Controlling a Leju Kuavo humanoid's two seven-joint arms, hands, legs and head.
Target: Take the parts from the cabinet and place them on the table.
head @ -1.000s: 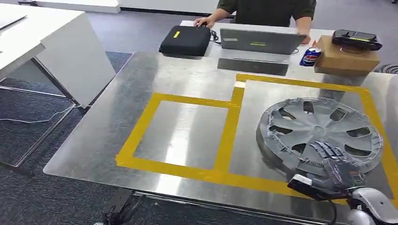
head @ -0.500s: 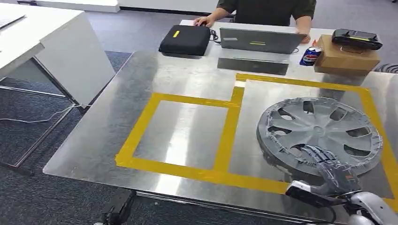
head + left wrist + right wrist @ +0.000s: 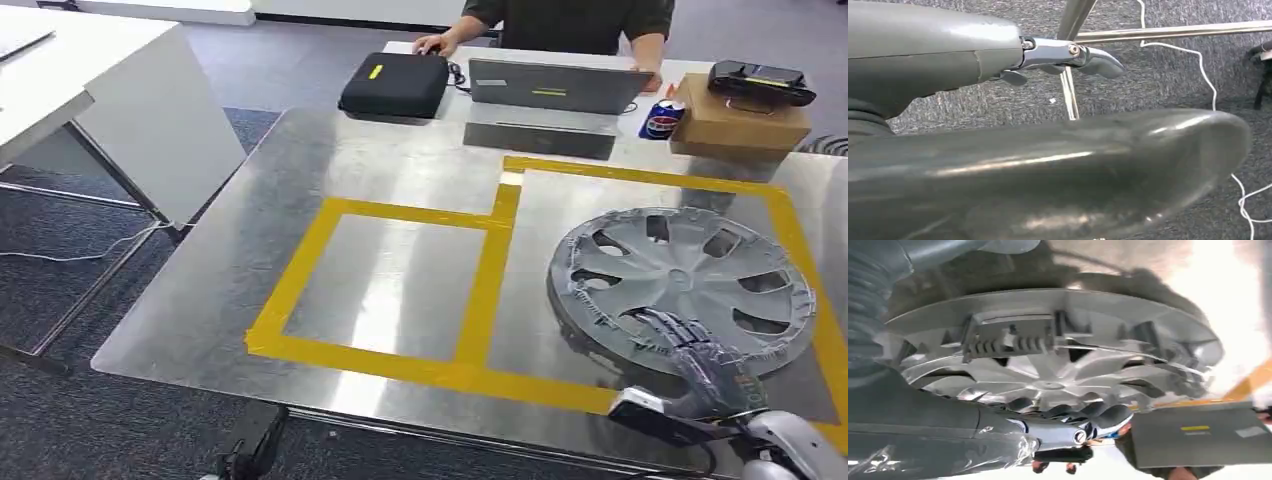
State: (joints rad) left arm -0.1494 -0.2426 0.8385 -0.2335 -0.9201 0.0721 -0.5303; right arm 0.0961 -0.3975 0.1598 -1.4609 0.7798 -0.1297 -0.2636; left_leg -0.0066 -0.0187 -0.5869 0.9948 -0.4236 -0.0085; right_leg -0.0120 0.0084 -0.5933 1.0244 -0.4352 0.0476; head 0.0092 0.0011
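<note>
At lower right of the head view, the right hand (image 3: 712,370) rests spread-fingered on the hubcap's (image 3: 690,275) near rim, atop the table (image 3: 400,160).

Whether the left hand (image 3: 1068,52) is spread or curled cannot be told.

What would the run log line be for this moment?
part: wheel cover on table, inside right yellow tape box | right robot hand: at cover's near rim, contact unclear | left robot hand: hanging over carpet

The part is a silver-grey plastic wheel cover (image 3: 680,285), round with spoke-shaped cutouts and clips around its rim. It lies on the metal table (image 3: 400,165), clip side up, inside the yellow tape outline (image 3: 490,290). The right hand (image 3: 705,365) sits at its near edge, fingers reaching over the rim.
</note>
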